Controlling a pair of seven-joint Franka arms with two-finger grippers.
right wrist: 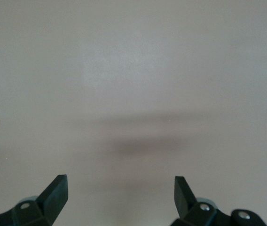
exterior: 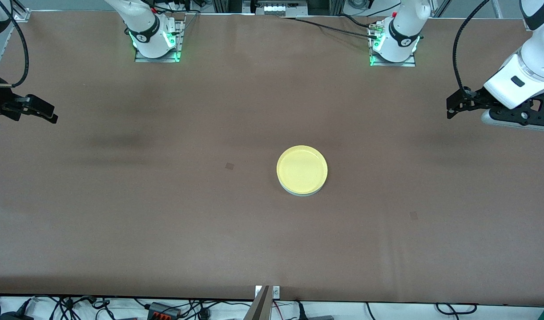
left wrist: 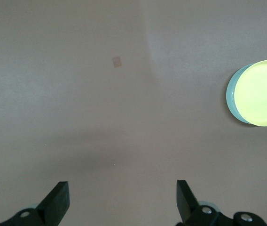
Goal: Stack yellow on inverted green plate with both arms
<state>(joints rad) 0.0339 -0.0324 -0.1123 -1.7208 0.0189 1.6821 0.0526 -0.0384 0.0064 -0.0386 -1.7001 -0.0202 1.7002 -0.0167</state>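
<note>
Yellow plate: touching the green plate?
Touching. Left wrist view shows the yellow plate lying on the green plate, whose edge peeks out beneath, no gap.

The yellow plate (exterior: 302,169) sits on the green plate (exterior: 298,191), just right of the frame's centre, on the table (exterior: 165,222). My left gripper (exterior: 450,108) hangs at the right edge, my right gripper (exterior: 54,116) at the left edge.

Left gripper (left wrist: 121,200) low in frame, fingers (left wrist: 58,200) spread wide over bare table (left wrist: 100,117). At the right edge, yellow (left wrist: 261,92) stacked on green plate (left wrist: 230,94).
</note>
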